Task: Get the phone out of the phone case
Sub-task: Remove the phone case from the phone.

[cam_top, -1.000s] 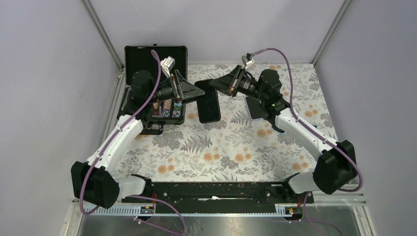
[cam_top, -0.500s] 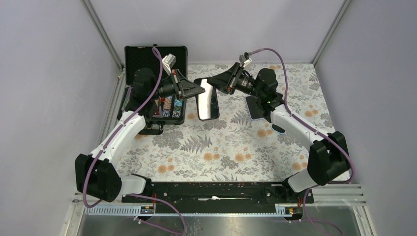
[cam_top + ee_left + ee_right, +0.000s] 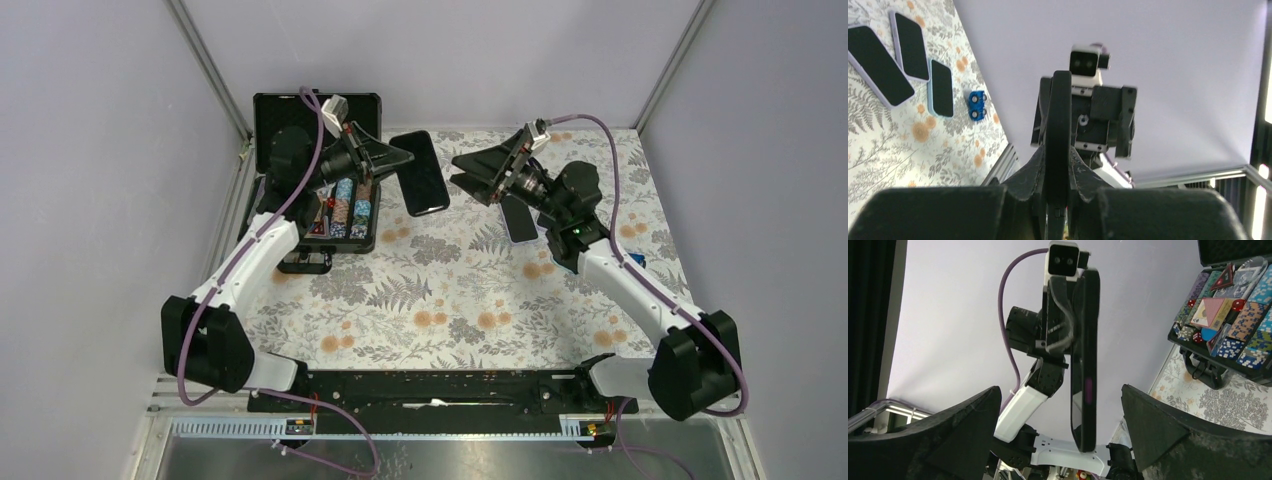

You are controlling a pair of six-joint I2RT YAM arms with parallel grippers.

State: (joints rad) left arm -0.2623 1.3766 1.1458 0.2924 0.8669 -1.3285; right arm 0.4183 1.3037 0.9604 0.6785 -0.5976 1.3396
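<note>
Phone (image 3: 424, 172) is held up off the table (image 3: 460, 300) by the left gripper (image 3: 398, 163), near the back edge and just right of the open black box (image 3: 316, 118). Left jaws are closed onto the phone's left side. In the left wrist view the phone is seen edge-on, pinched between the left fingers (image 3: 1030, 172). Phone is tilted, with the dark screen turned roughly up toward the top camera. A black phone case (image 3: 1092, 315) seems to be on it, judging from the right wrist view, but the edge is dark and this cannot be told for sure.

Right gripper (image 3: 458, 170) is spread wide with nothing held. It is pointed at the phone from the right and is not touching it; a gap is seen between its tips and the phone. In the right wrist view the right fingers (image 3: 955, 435) are seen at the bottom corners, and the phone stands upright farther off, in line with the gap between them.

Black box is filled with poker chips (image 3: 350, 212) and cards. Three spare phones (image 3: 910, 45) are laid flat, side by side, on the floral table on the right arm's side. Small blue toy car is lying just beside them.
</note>
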